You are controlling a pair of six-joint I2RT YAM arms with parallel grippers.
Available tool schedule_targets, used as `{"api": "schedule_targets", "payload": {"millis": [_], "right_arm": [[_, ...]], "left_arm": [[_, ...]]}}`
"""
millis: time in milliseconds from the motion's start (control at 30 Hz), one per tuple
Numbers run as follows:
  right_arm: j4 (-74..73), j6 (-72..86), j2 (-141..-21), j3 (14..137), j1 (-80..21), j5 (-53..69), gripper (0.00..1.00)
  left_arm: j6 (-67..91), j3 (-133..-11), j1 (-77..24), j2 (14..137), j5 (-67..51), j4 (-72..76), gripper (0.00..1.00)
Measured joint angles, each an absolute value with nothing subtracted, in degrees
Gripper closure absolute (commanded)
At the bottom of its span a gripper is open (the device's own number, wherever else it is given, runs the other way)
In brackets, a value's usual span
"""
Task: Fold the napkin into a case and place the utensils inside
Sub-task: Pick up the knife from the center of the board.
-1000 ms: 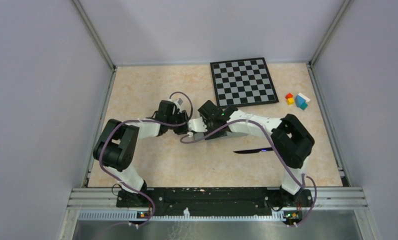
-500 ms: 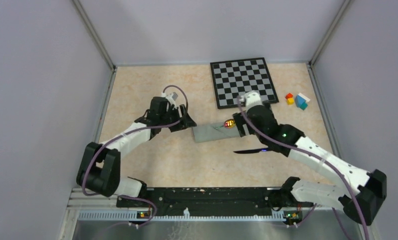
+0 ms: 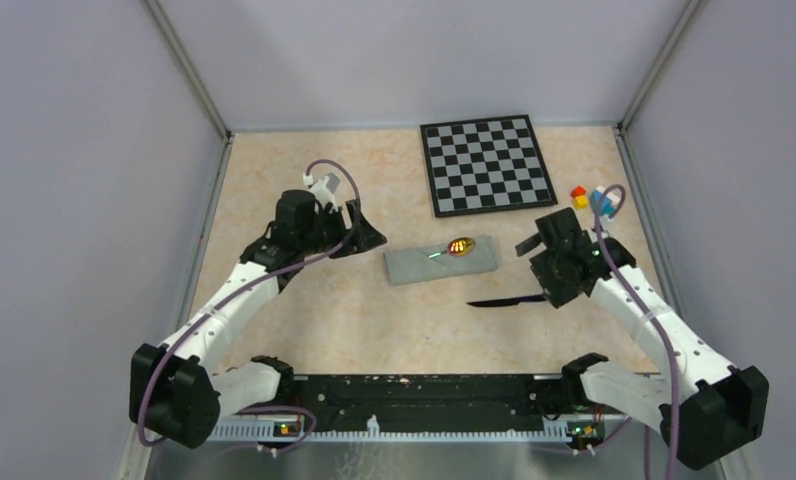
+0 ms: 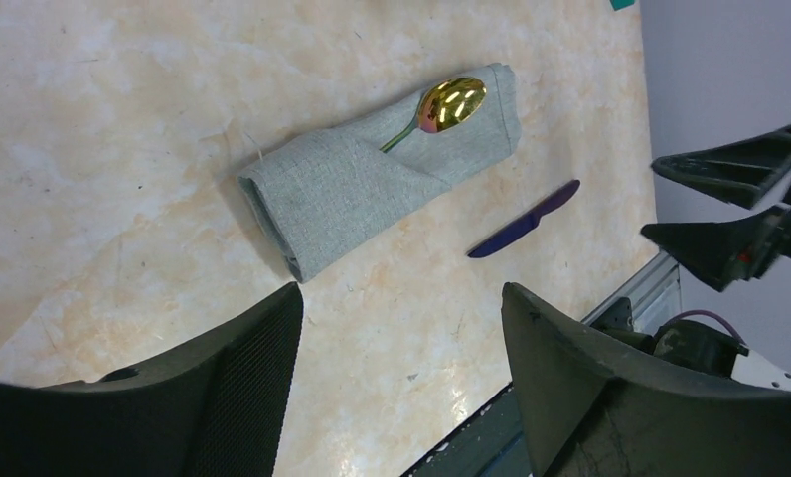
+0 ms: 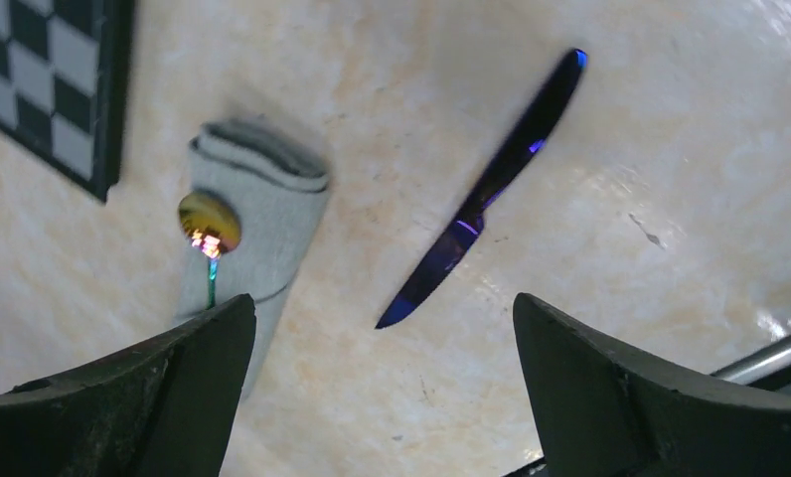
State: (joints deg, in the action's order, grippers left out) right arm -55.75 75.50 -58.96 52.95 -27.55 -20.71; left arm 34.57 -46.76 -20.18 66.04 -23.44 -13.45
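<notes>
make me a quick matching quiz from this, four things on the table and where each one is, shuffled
Things:
1. spoon
2. knife
3. chessboard
4. coloured blocks

Places:
a. just right of the chessboard
b. handle tucked into the case, bowl sticking out
c. lying loose outside the case, on its near side
d. flat at the back, beyond the case

Pairs: 1-b, 2-c, 3-d, 4-a

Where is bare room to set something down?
Free: the far left table, between the chessboard and the left wall; also the strip between the case and the arm bases. Crowded: the right side, with knife and blocks.
</notes>
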Motion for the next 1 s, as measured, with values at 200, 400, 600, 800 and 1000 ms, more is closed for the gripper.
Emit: {"api": "schedule_targets", "payload": {"millis": [200,400,600,800,1000], "right_arm": [[-55.48,87.64,-60.53,42.04,-18.26,-10.44,0.01],[-50.78,90.21,-70.0,39.77,-17.06,-5.8,0.1],[-48.86,91.59,-72.93,39.83,-16.93,-6.15,0.29],[-47.33,92.92,-75.35,39.92,-16.1,-6.5,0.44],[-46.92,93.21,-79.99,41.21,-14.85,-5.96,0.57]], "left_arm": [[34.33,-48.88,-19.79,63.31,-23.7,-16.69,0.2],[33.06,-50.22,-19.18,61.78,-23.77,-18.28,0.2],[32.18,-51.51,-18.68,62.7,-24.73,-18.24,0.2],[31.55,-51.51,-17.8,64.03,-25.76,-18.26,0.2],[31.33,-51.51,-16.62,64.27,-26.35,-18.26,0.2]]}}
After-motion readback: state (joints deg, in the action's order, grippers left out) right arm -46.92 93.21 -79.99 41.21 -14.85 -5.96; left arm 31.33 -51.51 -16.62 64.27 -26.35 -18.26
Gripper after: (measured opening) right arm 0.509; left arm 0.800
